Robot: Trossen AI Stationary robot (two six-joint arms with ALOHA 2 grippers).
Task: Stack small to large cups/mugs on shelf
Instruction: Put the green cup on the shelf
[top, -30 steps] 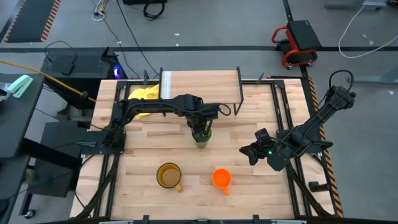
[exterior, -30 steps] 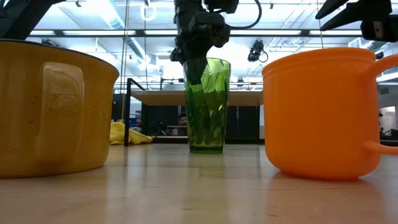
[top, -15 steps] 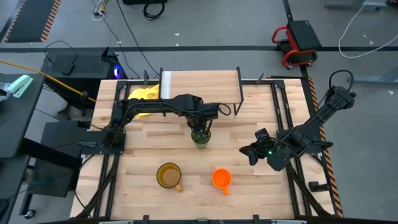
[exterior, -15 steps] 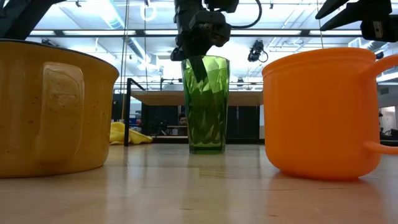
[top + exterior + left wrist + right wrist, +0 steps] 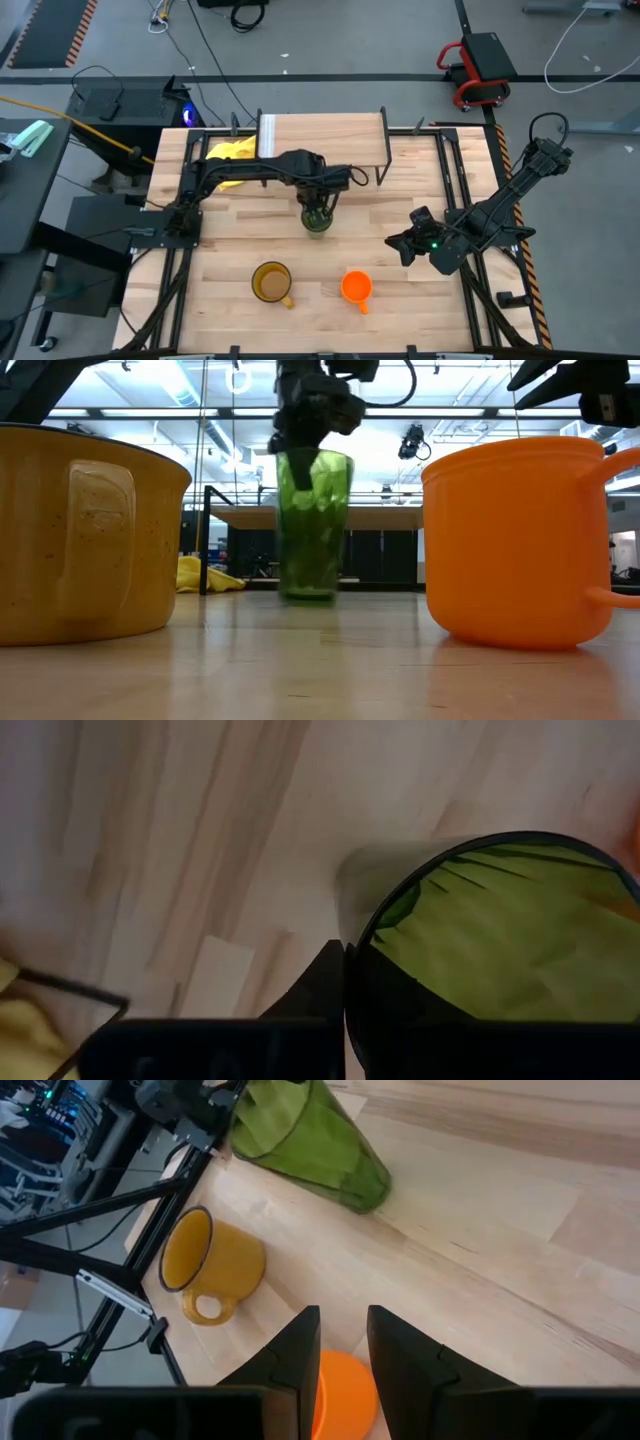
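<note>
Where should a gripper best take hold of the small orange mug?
Probably by the rim of the orange mug, from straight above, one finger inside and one outside. It stands upright and open-topped, its handle toward the table's front edge, clear of the yellow-brown mug.

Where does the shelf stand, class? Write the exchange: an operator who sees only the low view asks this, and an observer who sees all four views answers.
Observer: The shelf stands at the table's far edge, just beyond the green tumbler that the left gripper grips at mid-table.
Operator: Where is the right gripper? I see only dark parts at my upper right.
Observer: The right gripper hovers open over the table's right side, apart from every cup, with the orange mug nearest to it, toward the front edge.
</note>
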